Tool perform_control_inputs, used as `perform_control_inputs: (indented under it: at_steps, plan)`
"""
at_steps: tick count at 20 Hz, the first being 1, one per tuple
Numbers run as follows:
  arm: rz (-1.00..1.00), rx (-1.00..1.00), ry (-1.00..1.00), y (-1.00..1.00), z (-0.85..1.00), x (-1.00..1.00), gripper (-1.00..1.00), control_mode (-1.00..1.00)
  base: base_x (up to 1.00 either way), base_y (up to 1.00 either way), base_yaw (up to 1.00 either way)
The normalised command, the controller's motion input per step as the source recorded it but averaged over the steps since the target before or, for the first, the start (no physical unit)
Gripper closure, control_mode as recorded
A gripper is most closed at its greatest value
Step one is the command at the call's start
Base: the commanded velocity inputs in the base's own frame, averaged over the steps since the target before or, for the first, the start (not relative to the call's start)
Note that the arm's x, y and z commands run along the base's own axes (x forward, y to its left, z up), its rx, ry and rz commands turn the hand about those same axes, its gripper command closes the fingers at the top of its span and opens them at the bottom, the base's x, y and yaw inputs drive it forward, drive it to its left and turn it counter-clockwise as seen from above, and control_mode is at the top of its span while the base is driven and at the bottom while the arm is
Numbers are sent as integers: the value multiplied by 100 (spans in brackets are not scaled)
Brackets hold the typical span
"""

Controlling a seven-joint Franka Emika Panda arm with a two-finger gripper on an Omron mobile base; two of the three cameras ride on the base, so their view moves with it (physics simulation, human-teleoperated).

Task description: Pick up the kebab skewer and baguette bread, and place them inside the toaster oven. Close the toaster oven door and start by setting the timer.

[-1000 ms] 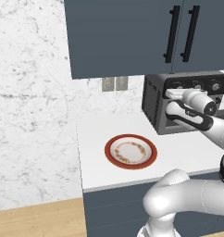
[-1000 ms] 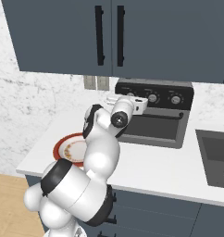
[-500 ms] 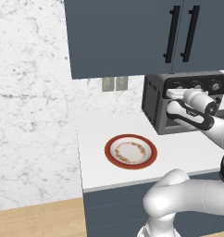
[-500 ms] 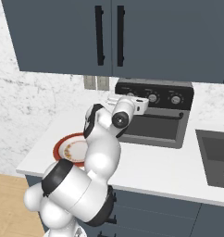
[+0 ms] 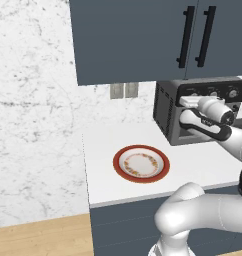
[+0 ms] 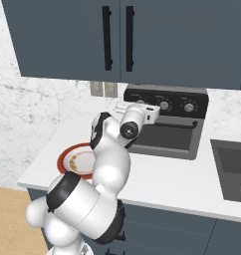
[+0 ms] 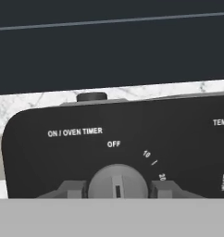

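Gripper: gripper [image 7: 117, 189] clamped on the timer knob [image 7: 117, 181], a finger either side.
Knob: on the toaster oven [image 6: 165, 123] top panel, pointer near OFF.
Handling: small, rigid, smooth knob; likely to slip unless held across its width and turned squarely.
Door: toaster oven door [image 6: 165, 138] looks closed, though the arm hides part.
Nearby: plate [image 5: 141, 164] near the counter's front edge, well apart; nothing blocks the knob.

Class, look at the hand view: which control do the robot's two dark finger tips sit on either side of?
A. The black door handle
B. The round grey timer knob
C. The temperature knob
B: the gripper straddles the round grey timer knob under the "ON / OVEN TIMER" label.
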Motion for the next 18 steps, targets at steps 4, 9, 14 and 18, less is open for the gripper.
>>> perform_control_inputs:
  at_steps: [4, 9, 14, 18]
  plan:
    - [-2, 0, -6, 0, 0, -21, 100, -100, 0, 0, 0]
    - [-7, 0, 0, 0, 0, -24, 100, -100, 0, 0, 0]
    - [-8, 0, 0, 0, 0, -17, 100, -100, 0, 0, 0]
    - [-6, 0, 0, 0, 0, -11, 100, -100, 0, 0, 0]
